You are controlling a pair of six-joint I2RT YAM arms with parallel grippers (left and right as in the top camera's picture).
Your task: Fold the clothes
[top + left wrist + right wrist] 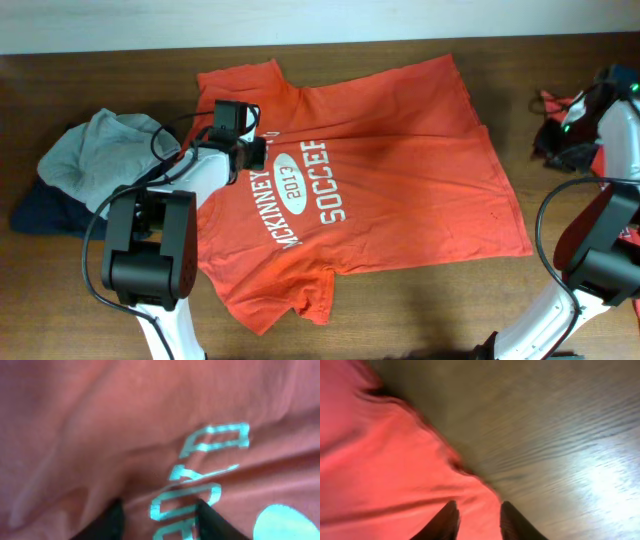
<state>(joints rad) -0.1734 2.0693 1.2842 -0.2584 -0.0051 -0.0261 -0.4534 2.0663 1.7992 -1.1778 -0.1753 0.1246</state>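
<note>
The shirt (400, 130) lay flat on the table (450, 300), collar-to-hem axis running left to right, directly under the nearer left gripper (255, 152), whose fingers were spread wide and empty, while the right gripper (555, 140), slightly parted and seemingly empty, stood beyond the hem.

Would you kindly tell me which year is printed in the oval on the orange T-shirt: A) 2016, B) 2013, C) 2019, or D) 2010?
B: the white oval between "McKinney" and "Soccer" on the orange T-shirt reads 2013.
</note>
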